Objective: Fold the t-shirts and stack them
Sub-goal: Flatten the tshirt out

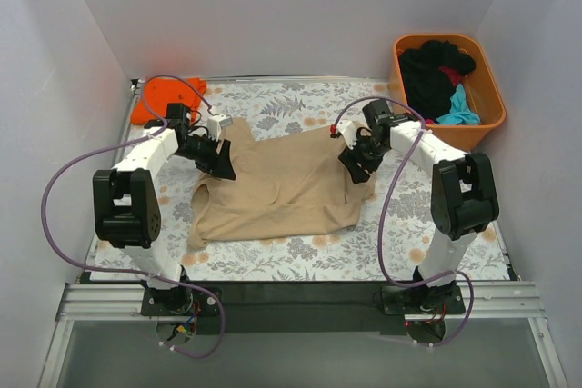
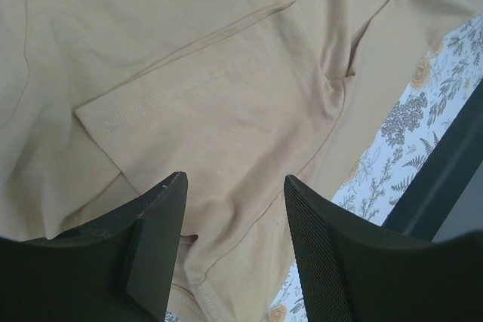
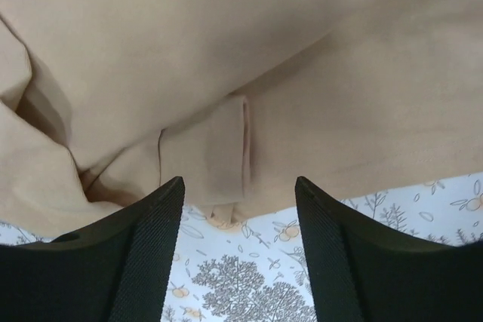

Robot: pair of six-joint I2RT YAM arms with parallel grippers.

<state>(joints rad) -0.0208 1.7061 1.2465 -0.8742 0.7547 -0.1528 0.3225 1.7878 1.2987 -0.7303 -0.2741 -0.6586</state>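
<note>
The left gripper point(image 1: 218, 162) hovers with jaws half open and nothing between them, just above a hemmed sleeve point(image 2: 189, 103) of the tan t-shirt point(image 1: 282, 193). That shirt lies rumpled on the table point(image 1: 300, 256) between the two arms. Beyond this gripper, well apart, lies an orange t-shirt point(image 1: 164, 95). The right gripper point(image 1: 357, 162) is likewise about half open and empty at the shirt's opposite edge, with a bunched flap point(image 3: 215, 160) just ahead of its fingertips. The cloth looks light, limp and prone to sagging, so pinching hems or corners from both sides at once should hold best. Farther right, the orange tub point(image 1: 491, 115) holds more t-shirts point(image 1: 427, 74).

Lab test cell; white panel walls point(image 1: 273, 15); aluminium base rail point(image 1: 100, 302).
</note>
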